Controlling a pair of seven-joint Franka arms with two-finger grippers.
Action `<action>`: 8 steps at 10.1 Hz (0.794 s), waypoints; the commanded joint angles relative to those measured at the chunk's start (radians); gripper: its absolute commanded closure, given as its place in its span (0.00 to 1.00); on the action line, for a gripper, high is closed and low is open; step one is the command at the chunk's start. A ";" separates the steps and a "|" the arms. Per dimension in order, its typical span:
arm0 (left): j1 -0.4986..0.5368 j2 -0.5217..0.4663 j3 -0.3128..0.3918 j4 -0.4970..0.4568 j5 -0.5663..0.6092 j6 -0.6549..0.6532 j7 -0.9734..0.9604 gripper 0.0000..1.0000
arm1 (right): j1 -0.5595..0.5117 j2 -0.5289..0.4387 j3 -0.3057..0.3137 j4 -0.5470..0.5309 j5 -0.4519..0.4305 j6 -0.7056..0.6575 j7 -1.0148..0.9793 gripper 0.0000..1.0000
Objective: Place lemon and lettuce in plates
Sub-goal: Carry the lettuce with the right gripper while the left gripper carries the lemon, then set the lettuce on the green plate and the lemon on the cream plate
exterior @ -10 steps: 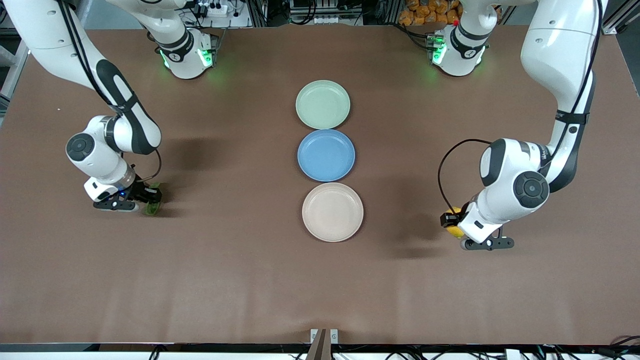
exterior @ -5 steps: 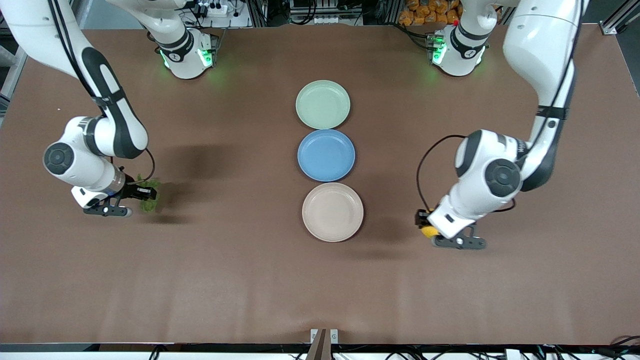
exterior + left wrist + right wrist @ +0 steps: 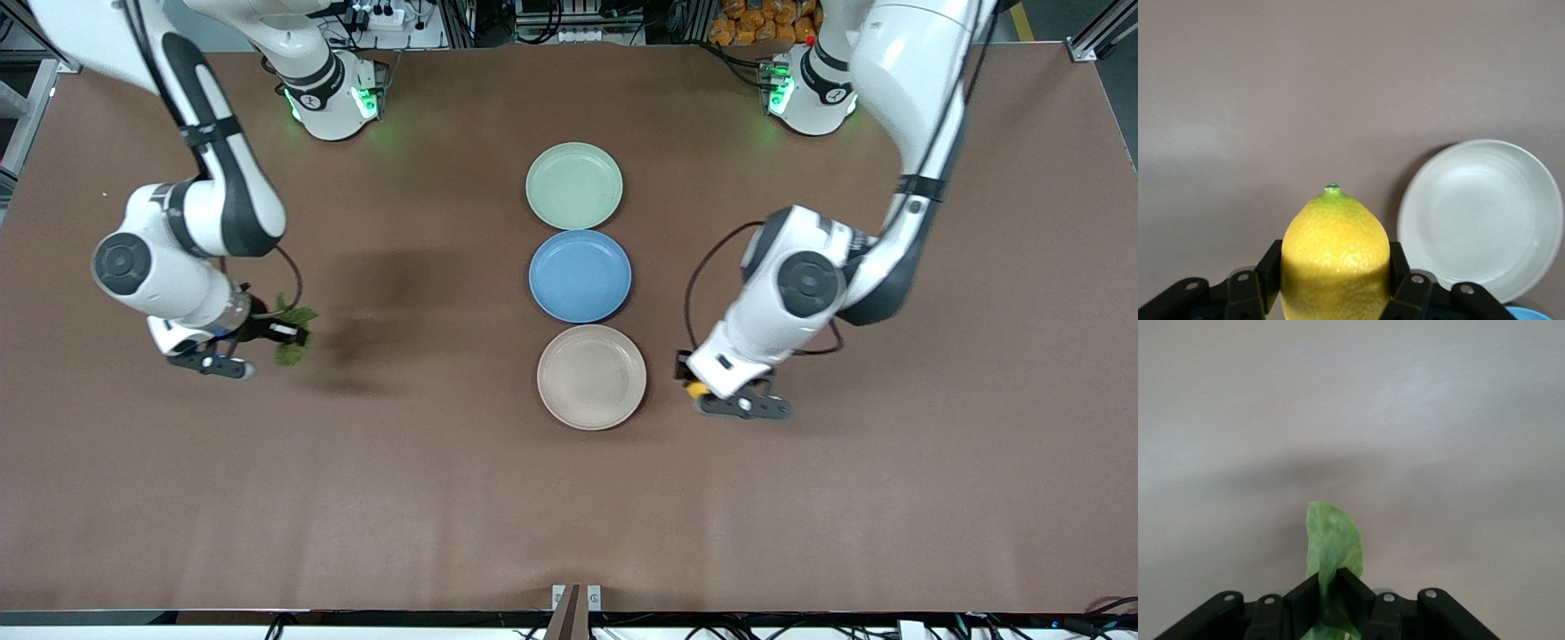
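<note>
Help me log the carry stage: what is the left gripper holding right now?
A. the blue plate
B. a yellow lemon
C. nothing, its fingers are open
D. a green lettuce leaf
B: in the left wrist view the left gripper has its fingers pressed on both sides of the lemon, carried over the table beside the beige-white plate; the lettuce is with the right gripper.

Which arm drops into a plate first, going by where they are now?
Left, probably. The left gripper holds the lemon just beside the beige plate. The right gripper holds the lettuce over bare table, well short of the green plate.
</note>
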 commanded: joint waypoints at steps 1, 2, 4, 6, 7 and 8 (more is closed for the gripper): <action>-0.051 0.040 0.005 0.052 0.009 -0.007 -0.097 1.00 | 0.055 -0.049 0.063 -0.010 0.046 -0.054 0.135 1.00; -0.067 0.069 0.005 0.084 0.009 -0.002 -0.124 1.00 | 0.070 -0.060 0.107 -0.012 0.044 -0.056 0.212 1.00; -0.098 0.126 0.006 0.126 0.009 0.042 -0.186 1.00 | 0.087 -0.076 0.240 -0.014 0.043 -0.065 0.324 1.00; -0.130 0.174 0.008 0.126 0.011 0.128 -0.231 1.00 | 0.118 -0.076 0.351 -0.014 0.035 -0.067 0.477 1.00; -0.141 0.194 0.009 0.126 0.011 0.162 -0.266 1.00 | 0.144 -0.076 0.396 -0.012 0.034 -0.065 0.544 1.00; -0.158 0.215 0.011 0.126 0.011 0.183 -0.297 1.00 | 0.168 -0.076 0.428 -0.012 0.032 -0.065 0.602 1.00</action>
